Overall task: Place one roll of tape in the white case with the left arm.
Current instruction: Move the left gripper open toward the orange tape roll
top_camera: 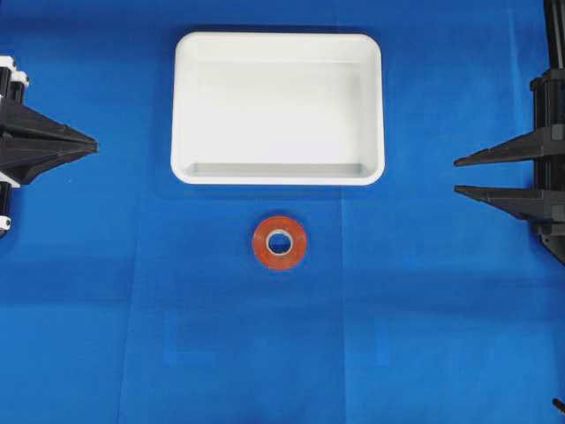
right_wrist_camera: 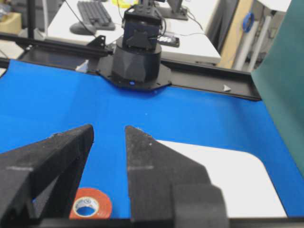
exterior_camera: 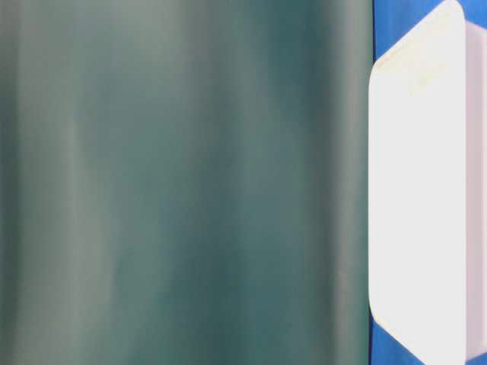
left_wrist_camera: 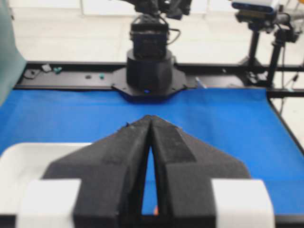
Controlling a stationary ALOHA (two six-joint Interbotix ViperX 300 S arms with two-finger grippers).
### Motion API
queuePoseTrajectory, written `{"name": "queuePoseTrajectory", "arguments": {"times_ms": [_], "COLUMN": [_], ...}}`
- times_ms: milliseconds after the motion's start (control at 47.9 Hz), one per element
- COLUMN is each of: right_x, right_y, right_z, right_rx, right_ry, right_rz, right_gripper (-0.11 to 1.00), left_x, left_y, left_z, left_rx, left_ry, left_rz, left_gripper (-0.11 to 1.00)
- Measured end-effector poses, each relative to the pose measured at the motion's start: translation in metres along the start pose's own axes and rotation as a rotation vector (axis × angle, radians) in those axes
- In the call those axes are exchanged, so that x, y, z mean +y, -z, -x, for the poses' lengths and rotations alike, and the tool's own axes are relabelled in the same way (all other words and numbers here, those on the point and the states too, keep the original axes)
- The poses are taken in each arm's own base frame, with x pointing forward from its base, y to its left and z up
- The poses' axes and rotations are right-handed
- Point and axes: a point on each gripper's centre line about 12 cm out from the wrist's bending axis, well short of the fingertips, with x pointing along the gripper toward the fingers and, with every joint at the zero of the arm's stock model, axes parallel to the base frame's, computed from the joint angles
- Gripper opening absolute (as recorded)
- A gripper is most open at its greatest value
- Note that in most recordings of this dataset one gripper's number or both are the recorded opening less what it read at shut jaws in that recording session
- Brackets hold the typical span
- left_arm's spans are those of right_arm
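The roll of tape (top_camera: 280, 242) is an orange-red ring with a pale core. It lies flat on the blue cloth just in front of the white case (top_camera: 278, 175), apart from it. The case holds nothing. My left gripper (top_camera: 93, 141) is shut and empty at the left edge, far from the tape. My right gripper (top_camera: 459, 175) is open and empty at the right edge. In the right wrist view the tape (right_wrist_camera: 91, 204) shows low between the open fingers (right_wrist_camera: 109, 130), with the case (right_wrist_camera: 228, 175) to the right. In the left wrist view the shut gripper (left_wrist_camera: 150, 118) hides most of the tape; the case (left_wrist_camera: 28, 161) is at left.
The blue cloth (top_camera: 424, 336) covers the table. The table-level view shows mostly a blurred green curtain (exterior_camera: 183, 182) and the case's wall (exterior_camera: 415, 190). The opposite arm bases (left_wrist_camera: 149, 61) (right_wrist_camera: 137, 52) stand at the cloth's far edges.
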Motion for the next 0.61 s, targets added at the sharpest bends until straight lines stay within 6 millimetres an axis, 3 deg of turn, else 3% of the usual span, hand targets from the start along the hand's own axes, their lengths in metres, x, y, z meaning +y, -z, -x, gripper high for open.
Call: {"name": "queuePoseTrajectory", "arguments": {"times_ms": [167, 313, 606], "right_x": [-0.001, -0.002, -0.002], "right_y": [-0.007, -0.01, -0.008], "right_z": [-0.002, -0.004, -0.006], "right_rx": [-0.009, -0.009, 0.002], "right_ry": [0.005, 0.007, 0.012], "right_rz": [0.01, 0.013, 0.013], "right_gripper": [-0.1, -0.11, -0.11], "left_x": [-0.003, -0.012, -0.034], "left_y": [0.007, 0.015, 0.033], "left_z": [-0.003, -0.015, -0.06], "left_rx": [0.038, 0.061, 0.087], "left_ry": [0.017, 0.061, 0.133], "left_rz": [-0.001, -0.002, 0.004], "left_gripper": [0.0, 0.0, 0.01]}}
